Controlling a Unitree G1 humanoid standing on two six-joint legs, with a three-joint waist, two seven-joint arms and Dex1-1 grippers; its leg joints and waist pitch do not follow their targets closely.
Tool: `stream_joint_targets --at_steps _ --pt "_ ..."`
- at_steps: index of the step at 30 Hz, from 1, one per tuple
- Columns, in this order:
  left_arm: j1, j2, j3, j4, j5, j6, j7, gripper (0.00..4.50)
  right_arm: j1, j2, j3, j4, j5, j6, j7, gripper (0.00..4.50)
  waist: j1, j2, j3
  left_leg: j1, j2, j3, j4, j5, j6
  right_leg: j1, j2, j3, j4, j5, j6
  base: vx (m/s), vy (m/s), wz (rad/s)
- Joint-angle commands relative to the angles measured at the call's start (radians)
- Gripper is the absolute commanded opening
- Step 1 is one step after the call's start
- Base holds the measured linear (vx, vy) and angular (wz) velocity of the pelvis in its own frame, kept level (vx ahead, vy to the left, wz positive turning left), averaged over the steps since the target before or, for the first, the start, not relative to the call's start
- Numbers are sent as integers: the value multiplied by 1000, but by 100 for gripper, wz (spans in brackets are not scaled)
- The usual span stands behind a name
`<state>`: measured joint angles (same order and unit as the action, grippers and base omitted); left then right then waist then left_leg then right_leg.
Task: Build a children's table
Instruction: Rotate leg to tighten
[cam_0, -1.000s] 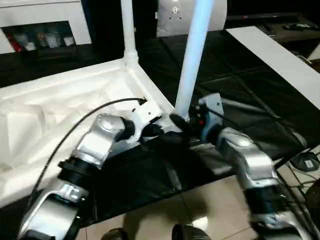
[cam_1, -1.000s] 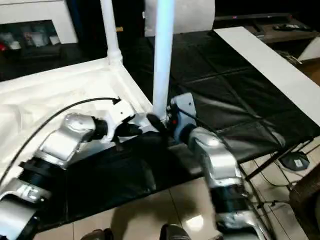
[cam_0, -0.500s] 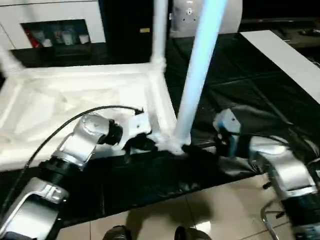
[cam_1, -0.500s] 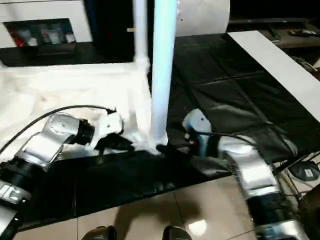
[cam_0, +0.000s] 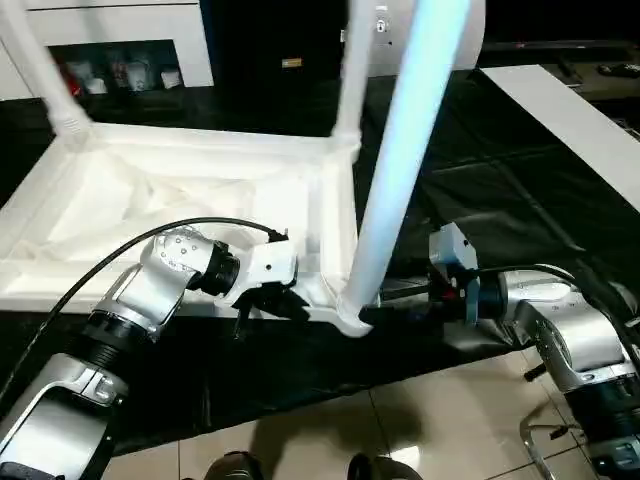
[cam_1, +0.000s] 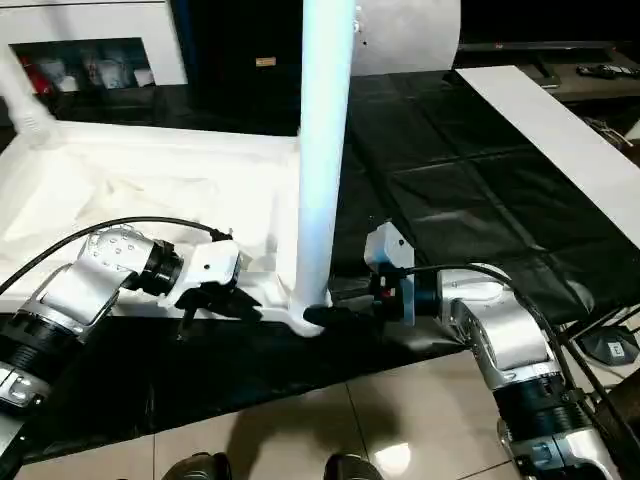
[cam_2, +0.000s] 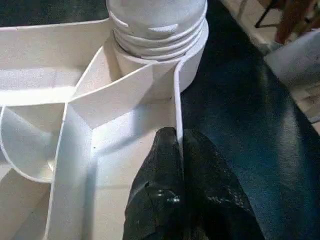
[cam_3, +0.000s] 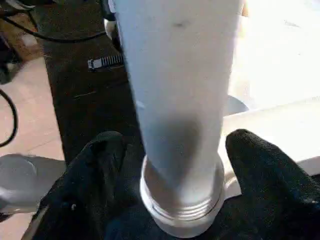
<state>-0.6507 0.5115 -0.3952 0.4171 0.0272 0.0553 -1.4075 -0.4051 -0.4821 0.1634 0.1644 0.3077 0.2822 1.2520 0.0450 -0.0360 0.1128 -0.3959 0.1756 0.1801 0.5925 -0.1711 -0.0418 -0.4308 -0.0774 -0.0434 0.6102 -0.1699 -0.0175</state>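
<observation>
The children's table (cam_0: 200, 200) is seen lying upside down on the black-covered worktop (cam_0: 480, 190), its ribbed hollow underside turned upward. At the far left corner a leg (cam_0: 40, 70) is seen rising out of the top edge of the head view, and a second leg (cam_0: 352, 75) is stood at the far right corner. At the near right corner a third leg (cam_0: 405, 160) is set upright in its socket, with its threaded base shown in the left wrist view.

The left claw (cam_0: 285, 300) is held against the near rim of the tabletop beside that corner; its fingers (cam_2: 165, 150) are pressed together on the thin rim wall, one on each side of it.

The right claw (cam_3: 177, 150) is placed at the foot of the near leg from the right side. Its fingers (cam_3: 260, 160) are spread apart on either side of the leg, and a gap appears to be left between them and the leg, though contact cannot be ruled out.

A flat white board (cam_0: 570, 110) is laid along the right of the worktop.
</observation>
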Motion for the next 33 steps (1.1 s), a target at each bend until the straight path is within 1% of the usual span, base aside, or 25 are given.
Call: stream_joint_targets --at_steps 1,2,4,5,6,8,13,14,15,17,20,22,25,26,27,28,29,30,31,32,33 --pt "-9 -5 -51 -29 6 -29 -48 0 -9 -6 3 4 9 10 19 325 -5 -2 -81 26 52 -6 -62 -130 91 63 -61 44 -60 -125 -270 0 0 0" --pt "-9 -6 -51 -29 6 -29 -49 0 -9 -6 4 4 9 11 20 320 -5 -2 -82 26 52 -6 -62 -129 90 63 -61 44 -60 -126 -269 0 0 0" --pt "-10 -7 -53 -32 6 -29 -53 0 -9 -9 13 5 11 21 30 293 -3 -3 -82 26 52 -6 -62 -129 90 63 -60 43 -59 -131 -264 0 0 0" --pt "-10 -8 -53 -32 6 -30 -54 0 -8 -10 17 5 13 24 33 293 -2 -4 -83 26 52 -6 -61 -129 90 64 -60 43 -59 -135 -263 0 0 0" --pt "-10 -8 -54 -34 6 -30 -55 0 -7 -12 20 4 15 27 38 279 -1 -4 -83 25 52 -6 -61 -129 89 64 -61 43 -60 -137 -262 0 0 0" --pt "-13 -10 -53 -28 8 -34 -55 0 -7 -13 25 6 16 31 45 274 -1 -4 -83 26 52 -6 -61 -128 87 64 -61 43 -59 -141 -260 0 0 0" --pt "-9 -6 -54 -34 7 -33 -63 0 -7 -14 31 6 21 44 57 220 3 -3 -84 27 52 -6 -61 -120 87 64 -60 43 -58 -128 -263 0 0 0" --pt "-8 -5 -55 -36 7 -33 -64 0 -8 -14 32 5 21 47 58 220 3 -4 -84 26 52 -6 -61 -120 87 64 -60 43 -58 -128 -262 0 0 0" --pt "-7 -4 -56 -37 7 -33 -65 0 -8 -12 33 5 21 49 59 210 3 -5 -84 26 51 -6 -60 -118 87 64 -60 43 -57 -126 -262 0 0 0" --pt "-6 -3 -58 -36 7 -33 -67 0 -9 -10 37 3 22 57 65 202 4 -4 -85 26 50 -6 -59 -112 89 65 -60 43 -56 -121 -262 0 0 0" --pt "-5 -4 -58 -36 7 -32 -66 0 -6 -10 40 -2 27 67 70 198 4 -4 -85 27 51 -6 -60 -113 89 65 -60 42 -56 -123 -263 0 0 0" --pt "-3 -5 -55 -37 7 -26 -63 0 2 -12 45 -18 38 88 77 197 4 -4 -85 26 51 -6 -59 -109 91 65 -60 42 -56 -118 -264 0 0 0" --pt "-1 -12 -43 -42 8 16 -33 0 20 0 37 -47 64 120 62 196 5 -3 -82 28 51 -6 -61 -122 85 64 -60 43 -59 -143 -260 0 0 0" --pt "-2 -20 -35 -52 9 67 -7 0 28 17 28 -67 72 141 26 196 5 0 -80 28 51 -6 -61 -127 82 63 -60 43 -60 -151 -258 0 0 0" --pt "-5 -40 -16 -69 1 140 37 0 42 47 19 -95 72 166 -40 196 6 -2 -79 29 53 -8 -64 -132 72 63 -62 43 -61 -166 -256 0 0 0" --pt "-5 -47 -11 -73 -1 159 50 0 46 57 18 -103 70 173 -61 196 4 -4 -77 27 52 -7 -65 -137 67 64 -61 44 -62 -177 -251 0 0 0" --pt "-6 -50 -9 -75 -2 167 56 0 47 60 18 -105 67 175 -70 196 4 -2 -75 29 51 -8 -66 -151 61 60 -61 43 -66 -207 -246 0 0 0" --pt "-9 -90 10 -96 -3 251 127 0 63 117 18 -123 26 197 -195 196 -1 -3 -67 30 50 -9 -70 -193 42 59 -62 43 -76 -287 -223 0 0 0" --pt "-9 -105 14 -103 0 279 154 0 68 142 18 -126 6 205 -248 196 -6 -2 -64 34 49 -11 -73 -227 16 54 -62 43 -81 -361 -208 0 0 0" --pt "-9 -119 18 -107 2 301 177 0 68 163 17 -126 -6 213 -287 196 -10 -1 -65 34 47 -17 -75 -254 -3 57 -65 40 -88 -429 -183 0 0 0" --pt "-10 -148 26 -116 7 346 221 0 64 208 8 -121 -27 234 -367 196 -17 1 -65 33 47 -19 -77 -263 -15 55 -64 41 -90 -447 -169 0 0 0"
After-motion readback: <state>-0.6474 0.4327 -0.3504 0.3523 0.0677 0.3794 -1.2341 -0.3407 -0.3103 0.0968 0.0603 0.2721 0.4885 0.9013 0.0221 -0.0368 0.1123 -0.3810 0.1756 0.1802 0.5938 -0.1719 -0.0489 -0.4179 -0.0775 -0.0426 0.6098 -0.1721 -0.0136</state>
